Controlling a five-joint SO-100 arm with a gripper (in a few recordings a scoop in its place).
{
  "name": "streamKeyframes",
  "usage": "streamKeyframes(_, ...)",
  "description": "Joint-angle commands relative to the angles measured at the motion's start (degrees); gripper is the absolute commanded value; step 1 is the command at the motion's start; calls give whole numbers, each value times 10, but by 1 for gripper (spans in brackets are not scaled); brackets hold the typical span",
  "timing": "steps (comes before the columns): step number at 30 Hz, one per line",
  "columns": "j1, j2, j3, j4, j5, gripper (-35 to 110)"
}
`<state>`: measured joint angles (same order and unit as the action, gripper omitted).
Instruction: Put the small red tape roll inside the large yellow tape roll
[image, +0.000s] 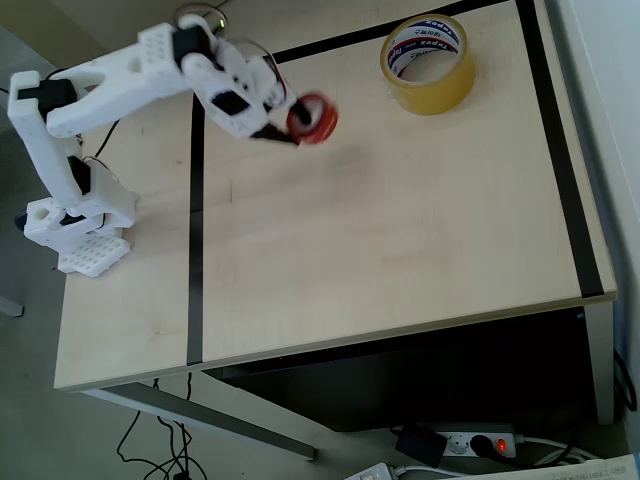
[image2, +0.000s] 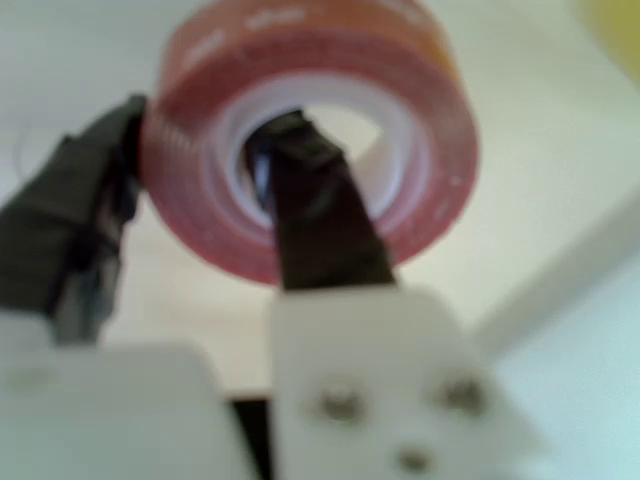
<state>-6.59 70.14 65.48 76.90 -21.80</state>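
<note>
- Two rolls were in play: the red roll (image: 313, 118) hung in the gripper (image: 283, 128) above the counter (image: 400, 260), and the yellow roll (image: 428, 62) stood well apart near the far right corner in the overhead view.
- In the wrist view, the gripper (image2: 215, 200) was closed on the red roll (image2: 310, 130), one finger (image2: 310, 200) through its core and the other outside the ring wall.
- The carry likely called for moving right and farther back, keeping the roll clear of the counter.
- It would be best to centre the red ring over the yellow roll's opening, level it, lower it, then release.
</note>
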Motion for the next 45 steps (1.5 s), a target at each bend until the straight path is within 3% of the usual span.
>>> streamKeyframes(1, 0, 61, -181, 13, -4, 0)
streamKeyframes(6, 0, -13, -379, 105, 34, 0)
streamKeyframes(13, -29, -109, -496, 116, 91, 0)
streamKeyframes(17, -50, -287, -745, 144, 95, 0)
streamKeyframes(25, -83, -401, -791, 131, 99, 0)
streamKeyframes(45, -74, -422, -792, 67, 95, 3)
